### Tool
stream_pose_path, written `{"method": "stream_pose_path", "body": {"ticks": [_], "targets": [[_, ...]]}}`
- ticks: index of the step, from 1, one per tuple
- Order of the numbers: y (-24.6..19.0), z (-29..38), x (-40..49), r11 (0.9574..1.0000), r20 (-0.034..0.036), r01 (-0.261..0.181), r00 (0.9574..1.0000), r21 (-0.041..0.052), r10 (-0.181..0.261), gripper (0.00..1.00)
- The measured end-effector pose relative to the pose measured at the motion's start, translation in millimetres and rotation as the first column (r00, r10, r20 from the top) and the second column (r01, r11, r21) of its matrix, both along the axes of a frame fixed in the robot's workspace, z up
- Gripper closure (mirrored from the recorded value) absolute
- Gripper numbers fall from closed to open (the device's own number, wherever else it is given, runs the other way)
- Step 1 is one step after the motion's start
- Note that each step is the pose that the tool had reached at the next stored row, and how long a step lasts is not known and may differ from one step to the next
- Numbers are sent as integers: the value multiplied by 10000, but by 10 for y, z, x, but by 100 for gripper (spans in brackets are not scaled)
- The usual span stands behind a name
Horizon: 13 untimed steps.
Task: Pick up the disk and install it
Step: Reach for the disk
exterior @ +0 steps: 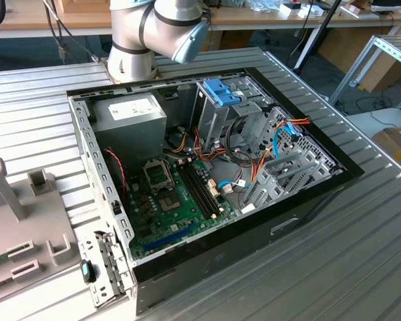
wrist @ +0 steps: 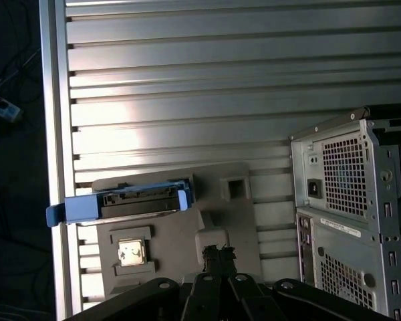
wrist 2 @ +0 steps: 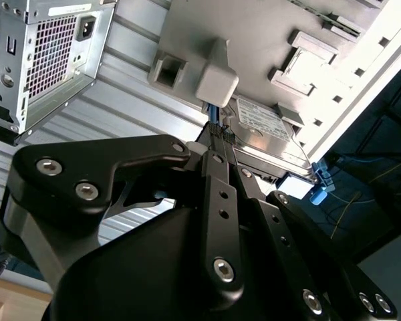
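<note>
The ribbed bench (wrist: pixel 187 67) carries a grey holder (wrist: pixel 174 241) just beyond the gripper (wrist: pixel 218 251). In it the disk (wrist: pixel 140 202) stands on edge, ahead and off to one side, with its long edge seemingly along the fingers' closing line. The gripper is closed and empty.

Silver-grey tubular metal robot arm (exterior: pixel 130 33) is showing fat cylindrical joints in the exterior view; a dark seam ring (exterior: pixel 144 27) is running round one joint; a light-blue round plastic joint cap (exterior: pixel 190 43) is closing its end; matte black angular metal gripper (wrist 2: pixel 217 134) (wrist: pixel 217 253) is showing flat, round-cornered linkage bars in both wrist views; silver hex-socket screws (wrist 2: pixel 224 269) are sitting at the pivots, shining against the black.
</note>
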State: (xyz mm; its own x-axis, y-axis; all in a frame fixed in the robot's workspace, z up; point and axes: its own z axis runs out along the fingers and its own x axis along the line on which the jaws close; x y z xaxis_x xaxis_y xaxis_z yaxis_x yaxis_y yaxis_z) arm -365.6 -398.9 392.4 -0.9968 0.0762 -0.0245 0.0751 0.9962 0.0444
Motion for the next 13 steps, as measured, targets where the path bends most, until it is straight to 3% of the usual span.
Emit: {"method": "stream_pose_path", "body": {"ticks": [6,13], "targets": [[0,0,-26,10000,0,1,10000,0,-1,89],[0,-1,-197,10000,0,0,10000,0,0,89]]}}
